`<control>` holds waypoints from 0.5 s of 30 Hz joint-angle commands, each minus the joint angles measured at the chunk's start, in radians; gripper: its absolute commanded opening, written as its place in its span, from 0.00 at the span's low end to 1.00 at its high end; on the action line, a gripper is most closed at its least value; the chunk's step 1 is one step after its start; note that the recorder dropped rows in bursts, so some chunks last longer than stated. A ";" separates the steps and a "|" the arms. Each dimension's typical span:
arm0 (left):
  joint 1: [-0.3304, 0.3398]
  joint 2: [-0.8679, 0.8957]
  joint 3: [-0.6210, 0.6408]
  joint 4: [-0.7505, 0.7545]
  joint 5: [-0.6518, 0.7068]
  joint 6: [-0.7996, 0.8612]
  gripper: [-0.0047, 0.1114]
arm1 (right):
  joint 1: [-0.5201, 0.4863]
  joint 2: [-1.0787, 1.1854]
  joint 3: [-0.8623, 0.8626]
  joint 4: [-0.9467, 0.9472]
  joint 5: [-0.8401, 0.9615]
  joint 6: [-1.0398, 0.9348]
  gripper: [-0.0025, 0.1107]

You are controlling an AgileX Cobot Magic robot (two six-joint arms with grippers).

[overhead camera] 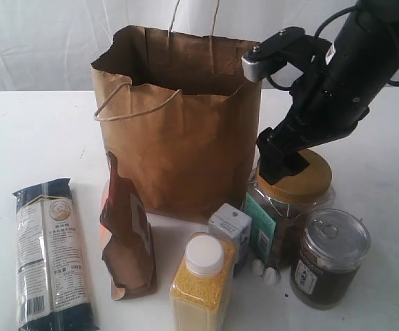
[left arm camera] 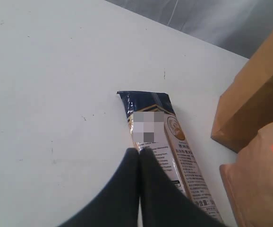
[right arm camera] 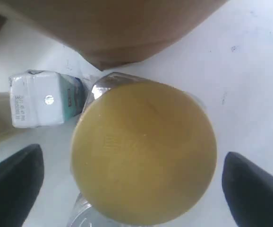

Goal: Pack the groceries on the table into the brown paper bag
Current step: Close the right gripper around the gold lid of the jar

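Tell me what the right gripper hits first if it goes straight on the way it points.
The right gripper would meet the gold lid of the jar, centred between its open fingers; how far off is unclear.

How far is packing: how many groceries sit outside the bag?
6: noodle packet left, pouch beside it, bottle front, carton behind, jar below right gripper, can front-right; bag interior unseen.

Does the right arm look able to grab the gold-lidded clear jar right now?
Probably yes: the right gripper hangs directly above the gold-lidded jar, jaws wide open on either side, nothing between.
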 commanded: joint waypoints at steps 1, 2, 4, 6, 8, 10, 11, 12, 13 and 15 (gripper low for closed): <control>-0.006 -0.003 0.006 -0.004 -0.002 -0.001 0.04 | -0.006 -0.035 0.037 0.004 -0.056 0.003 0.86; -0.006 -0.003 0.006 -0.004 -0.002 -0.001 0.04 | -0.006 -0.035 0.043 0.004 -0.056 0.003 0.86; -0.006 -0.003 0.006 -0.004 -0.002 -0.001 0.04 | -0.006 -0.033 0.050 0.004 -0.063 0.003 0.86; -0.006 -0.003 0.006 -0.004 -0.002 -0.001 0.04 | -0.006 -0.033 0.058 0.002 -0.076 0.003 0.86; -0.006 -0.003 0.006 -0.004 -0.002 -0.001 0.04 | -0.006 -0.033 0.067 0.002 -0.079 -0.002 0.86; -0.006 -0.003 0.006 -0.004 -0.002 -0.001 0.04 | -0.006 -0.033 0.078 0.001 -0.081 -0.002 0.86; -0.006 -0.003 0.006 -0.004 -0.002 -0.001 0.04 | -0.006 -0.030 0.079 0.001 -0.083 -0.002 0.86; -0.006 -0.003 0.006 -0.004 -0.002 -0.001 0.04 | -0.006 -0.027 0.079 0.001 -0.083 -0.002 0.86; -0.006 -0.003 0.006 -0.004 -0.002 -0.001 0.04 | -0.006 -0.021 0.079 0.001 -0.083 -0.002 0.86; -0.006 -0.003 0.006 -0.004 -0.002 -0.001 0.04 | -0.009 -0.008 0.079 -0.002 -0.085 -0.002 0.86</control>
